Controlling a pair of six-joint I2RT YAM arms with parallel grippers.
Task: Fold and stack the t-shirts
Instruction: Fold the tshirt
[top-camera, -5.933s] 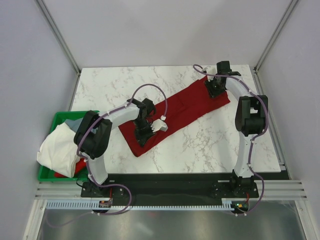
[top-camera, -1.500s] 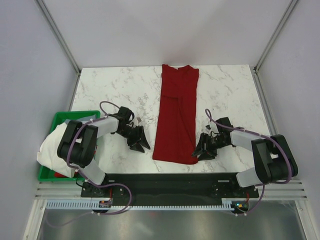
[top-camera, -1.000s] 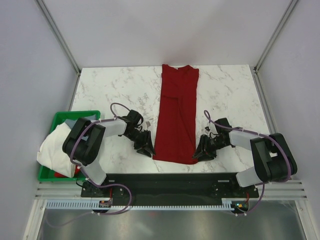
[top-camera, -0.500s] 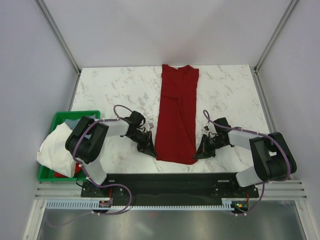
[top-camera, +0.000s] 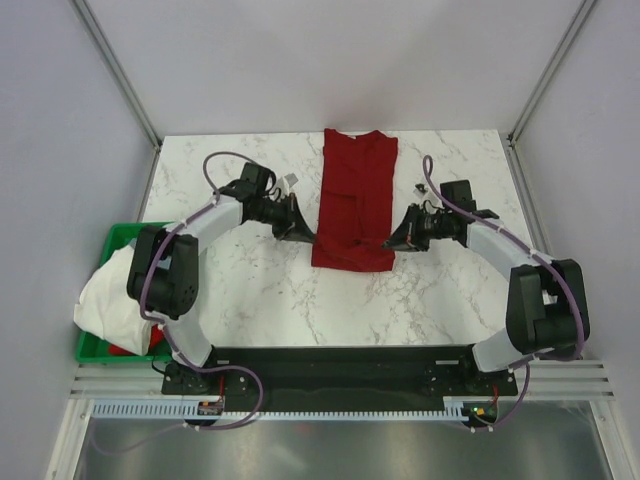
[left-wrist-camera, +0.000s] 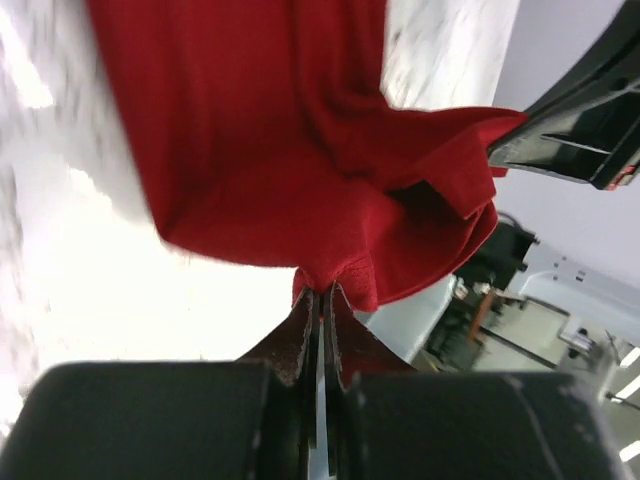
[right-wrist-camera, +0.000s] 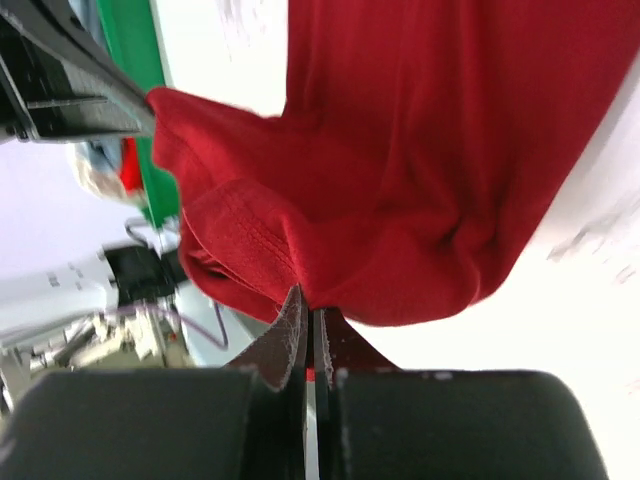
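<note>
Red knit cloth fills the mid scene: a dark red t-shirt (top-camera: 355, 195) lies lengthwise at the centre of the white, grey-veined, marble-look surface (top-camera: 230, 180), with its neck end toward the far edge. The far part lies smooth & flat. The near end is rumpled, w/ soft creases & a doubled-over edge.

The left claw (top-camera: 300, 228) is clenched on the shirt's near-left corner. The right claw (top-camera: 397, 240) is clenched on the near-right corner, so the near hem spans between them.

Left wrist view: the left claw (left-wrist-camera: 322, 300) has its thin dark fingers pressed tight together, w/ a nub of the dark red t-shirt (left-wrist-camera: 270, 130) caught at the tips. The cloth fans away in deep folds.

Right wrist view: the right claw (right-wrist-camera: 305, 310) shows the same tight pinch. The dark red t-shirt (right-wrist-camera: 420, 150) bunches above it, and a stitched hem line is visible on the left.

Off the surface's left side sits a rectangular green bin (top-camera: 125, 238) of plastic. It holds a heaped white t-shirt (top-camera: 110, 295) that spills over its near-left rim.
</note>
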